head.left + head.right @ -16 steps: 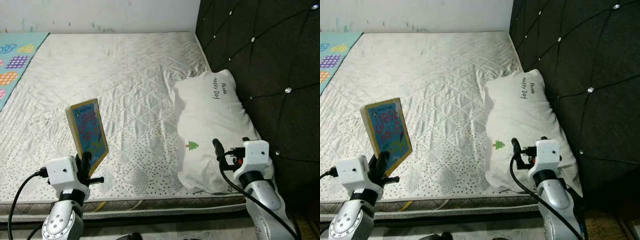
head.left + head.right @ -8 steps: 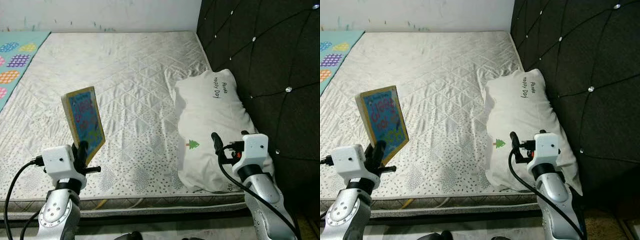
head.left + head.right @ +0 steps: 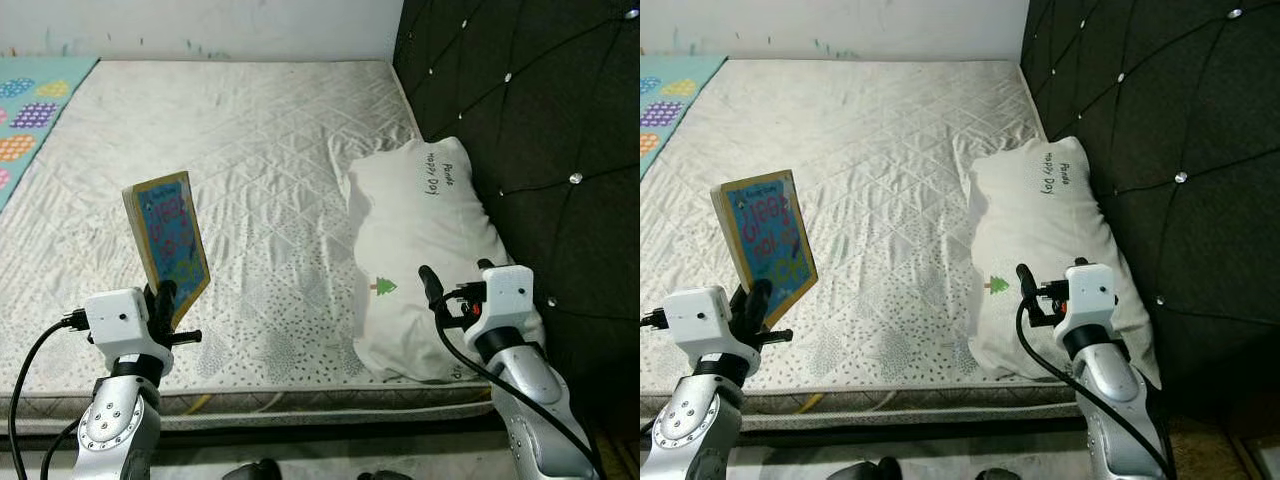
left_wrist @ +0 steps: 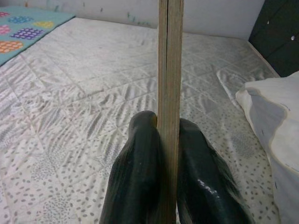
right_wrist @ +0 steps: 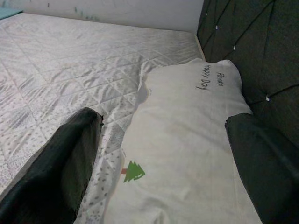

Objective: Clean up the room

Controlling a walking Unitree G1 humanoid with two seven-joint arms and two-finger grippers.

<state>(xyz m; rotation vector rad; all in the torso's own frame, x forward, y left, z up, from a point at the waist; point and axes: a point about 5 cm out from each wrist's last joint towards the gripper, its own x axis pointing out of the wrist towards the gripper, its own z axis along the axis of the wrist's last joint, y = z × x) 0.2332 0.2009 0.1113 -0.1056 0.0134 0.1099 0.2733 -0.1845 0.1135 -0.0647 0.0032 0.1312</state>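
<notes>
Left wrist view: left gripper jaws pinch the book by its lower edge, so it could slip. Right gripper jaws gape wide over the pillow.

White pillow, by the dark headboard: handwritten-style black print, second line reads "Happy Day"; first line starts "Pa…", looks like "Panda", not certain. Small green tree print lower on same pillow, no lettering with it. Book, blue cover with yellow border: large pink/red letters on front, too blurred to read. No other text, numbers or brand marks legible.
</notes>
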